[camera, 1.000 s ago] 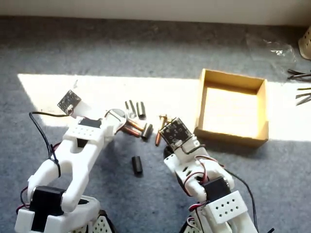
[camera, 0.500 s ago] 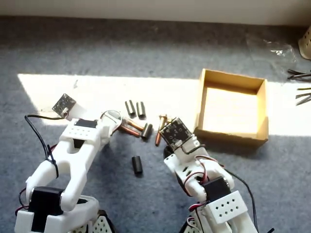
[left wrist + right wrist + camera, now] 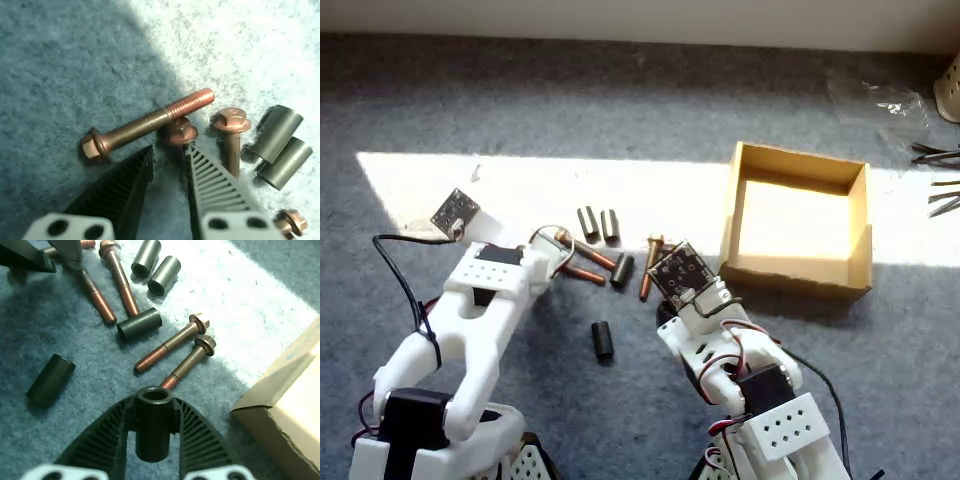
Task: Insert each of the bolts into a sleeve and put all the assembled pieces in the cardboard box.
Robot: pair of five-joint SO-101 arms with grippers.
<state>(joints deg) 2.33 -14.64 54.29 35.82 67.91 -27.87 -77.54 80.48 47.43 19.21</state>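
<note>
Currently left gripper (image 3: 169,146) hovers with jaws slightly apart, tips just short of a copper bolt (image 3: 145,122) lying flat on the carpet (image 3: 50,60); right gripper (image 3: 155,401) is clamped on a dark sleeve (image 3: 154,437), open bore facing the wrist camera, near another loose bolt (image 3: 170,344). Off to the right arm's side sits the cardboard box (image 3: 800,160).

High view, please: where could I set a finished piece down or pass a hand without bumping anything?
Free: the sunlit carpet beyond the paired sleeves, left of the cardboard box; the box's bare floor; the carpet between the arm bases, below the lone sleeve. Crowded: bolts and a sleeve between the left gripper and right gripper.
</note>
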